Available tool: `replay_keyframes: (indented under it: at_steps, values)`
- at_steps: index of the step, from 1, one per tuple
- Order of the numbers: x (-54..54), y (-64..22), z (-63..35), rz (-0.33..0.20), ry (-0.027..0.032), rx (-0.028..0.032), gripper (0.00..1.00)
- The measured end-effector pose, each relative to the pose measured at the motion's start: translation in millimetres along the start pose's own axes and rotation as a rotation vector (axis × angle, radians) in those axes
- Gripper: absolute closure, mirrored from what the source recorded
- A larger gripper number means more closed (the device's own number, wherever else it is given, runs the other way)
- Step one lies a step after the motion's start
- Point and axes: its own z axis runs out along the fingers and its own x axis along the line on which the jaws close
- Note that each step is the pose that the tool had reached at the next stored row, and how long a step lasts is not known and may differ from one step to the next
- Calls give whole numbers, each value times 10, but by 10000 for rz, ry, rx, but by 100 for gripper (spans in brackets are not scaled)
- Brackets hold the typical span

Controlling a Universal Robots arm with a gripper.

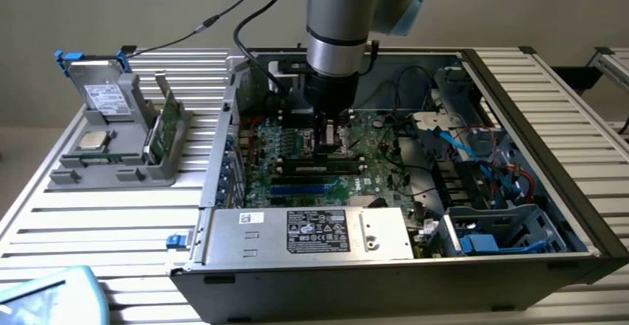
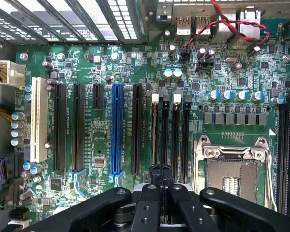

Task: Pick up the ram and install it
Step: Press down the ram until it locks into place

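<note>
One long slatted aluminium table (image 1: 99, 222) is carrying the whole job, standing before a plain beige wall. An open dark-grey computer case (image 1: 393, 288) is lying on it on its side, with the green motherboard (image 1: 285, 144) facing up. At the exterior view's left, beside the case, a grey plastic holder (image 1: 118, 174) is keeping a grey boxy drive (image 1: 103, 96) with a white label, a square silver processor chip (image 1: 93, 141), and a green circuit board (image 1: 169, 122) standing on edge. A pale blue object (image 1: 44, 295) is poking in at the table's near corner.

A silver power-supply box (image 1: 384, 233) is filling the case's near end. It is wearing a large black-and-white label (image 1: 317, 231) and a smaller white one (image 1: 253, 217); the writing on them, and on the drive's label, is too small to read.

The grey and blue arm is reaching straight down into the case. Its black gripper (image 1: 332, 147) is hanging over the memory slots, next to the empty silver-framed processor socket (image 2: 232, 169). In the wrist view the gripper (image 2: 159, 176) is showing its jaws pressed together, pinching nothing that I can make out.

The ram (image 1: 314, 166), a long dark stick, is lying along the memory-slot rows just beside the fingertips in the exterior view. Whether the tips are touching it, I cannot tell. The wrist view is also showing a blue expansion slot (image 2: 117, 130) and a white one (image 2: 37, 121) further along the board.
</note>
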Motion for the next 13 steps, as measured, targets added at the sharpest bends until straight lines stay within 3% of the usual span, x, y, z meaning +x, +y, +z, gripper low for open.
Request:
replay_keyframes:
  at_steps: [7,13]
  values:
    - [-1,3,3,0,-6,14,89]
    - [6,14,-96,1,-2,12,89]
